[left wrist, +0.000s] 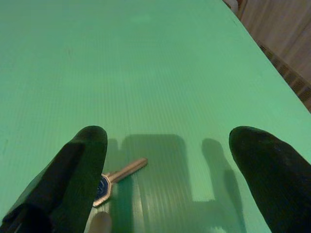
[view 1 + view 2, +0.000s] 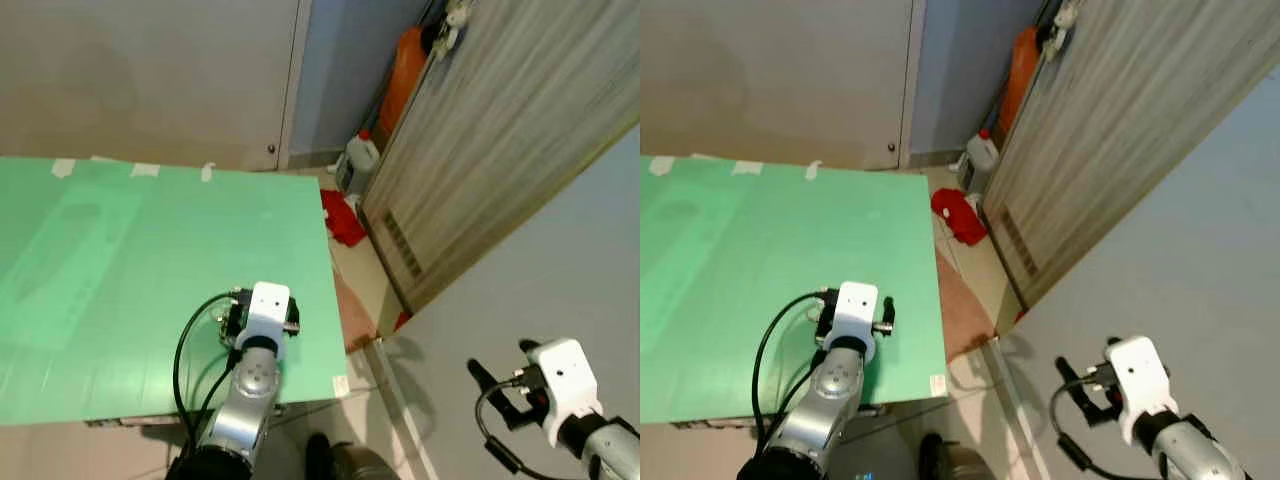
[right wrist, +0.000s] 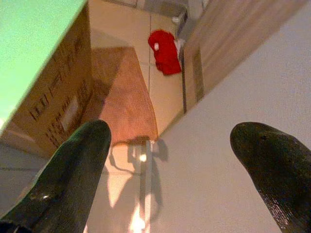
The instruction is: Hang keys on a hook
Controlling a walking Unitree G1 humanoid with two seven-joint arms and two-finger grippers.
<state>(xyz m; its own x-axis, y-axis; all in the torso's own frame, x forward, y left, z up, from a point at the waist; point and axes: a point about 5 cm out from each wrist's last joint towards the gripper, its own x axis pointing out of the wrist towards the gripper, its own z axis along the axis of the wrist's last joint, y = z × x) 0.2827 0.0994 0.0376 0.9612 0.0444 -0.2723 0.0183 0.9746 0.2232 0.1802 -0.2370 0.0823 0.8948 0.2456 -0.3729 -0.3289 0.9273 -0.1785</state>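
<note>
A key (image 1: 116,177) with a dark blue head and a metal blade lies flat on the green table top (image 2: 150,260). My left gripper (image 1: 180,174) hovers just above it, open, and the key sits close to the inner side of one black finger (image 1: 77,170). In the head views the left wrist (image 2: 262,318) is over the table's near right part. My right gripper (image 3: 180,170) is open with nothing between its fingers, held low beside a pale grey wall (image 2: 560,260), away from the table.
A wooden panel (image 2: 500,130) stands right of the table. On the floor beyond lie a red cloth (image 2: 343,220), a white jug (image 2: 362,158) and an orange container (image 2: 405,70). A brown mat (image 3: 121,97) lies beside the cardboard table base (image 3: 53,107).
</note>
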